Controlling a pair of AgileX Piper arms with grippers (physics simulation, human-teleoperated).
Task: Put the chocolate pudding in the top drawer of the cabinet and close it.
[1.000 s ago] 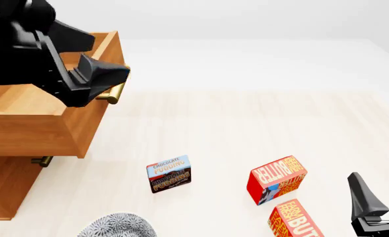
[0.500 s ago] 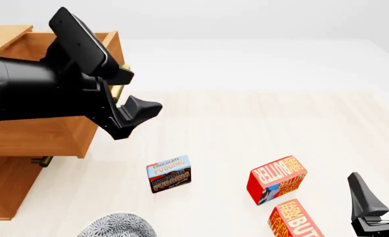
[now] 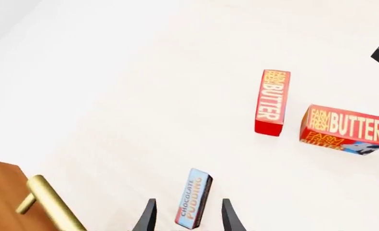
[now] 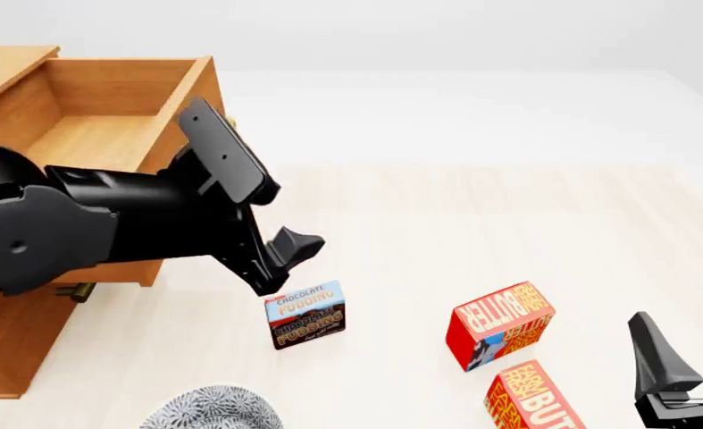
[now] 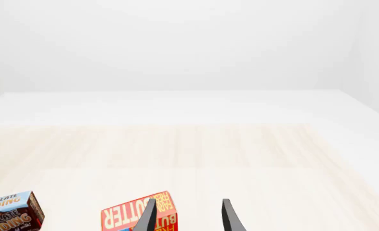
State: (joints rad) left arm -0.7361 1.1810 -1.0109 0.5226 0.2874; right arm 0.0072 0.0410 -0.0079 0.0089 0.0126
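Observation:
The chocolate pudding (image 4: 305, 315) stands on edge on the table in the front view. My left gripper (image 4: 289, 259) is open just above and behind it. In the left wrist view the pudding (image 3: 193, 198) shows between the spread fingers of my left gripper (image 3: 186, 221), not gripped. The top drawer (image 4: 89, 134) of the cabinet (image 4: 5, 349) is pulled open and looks empty; my left arm hides most of its front. A brass handle (image 3: 51, 204) shows in the left wrist view. My right gripper (image 4: 685, 357) is open and empty at the front right.
Two red butter boxes (image 4: 500, 323) (image 4: 530, 398) lie right of the pudding, close to my right gripper (image 5: 188, 216). A grey patterned object (image 4: 214, 409) sits at the front edge, left of the pudding. The butter boxes (image 3: 271, 102) (image 3: 343, 129) also show in the left wrist view.
My left arm has swung from the drawer's handle down and to the right, ending over the pudding. The drawer stays open. The right arm has not moved.

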